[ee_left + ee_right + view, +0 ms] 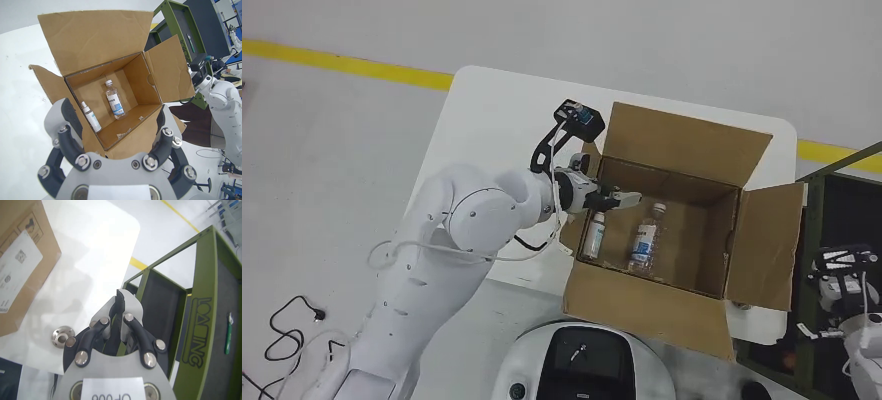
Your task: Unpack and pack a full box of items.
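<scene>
Left gripper (620, 200) wide open, empty, over cardboard box (647, 300) rim at 9 o'clock. Risk: finger snags wall descending for spray bottle (594, 235) lying beside it. Right gripper (120, 297) closed, empty.

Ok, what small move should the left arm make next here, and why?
Probably lower the open left hand into the box toward the clear bottle. The hand hovers above the box's rim holding nothing. That bottle lies on the box floor with free space on both sides, whereas the white spray bottle lies against a wall, leaving less room to grip.
</scene>
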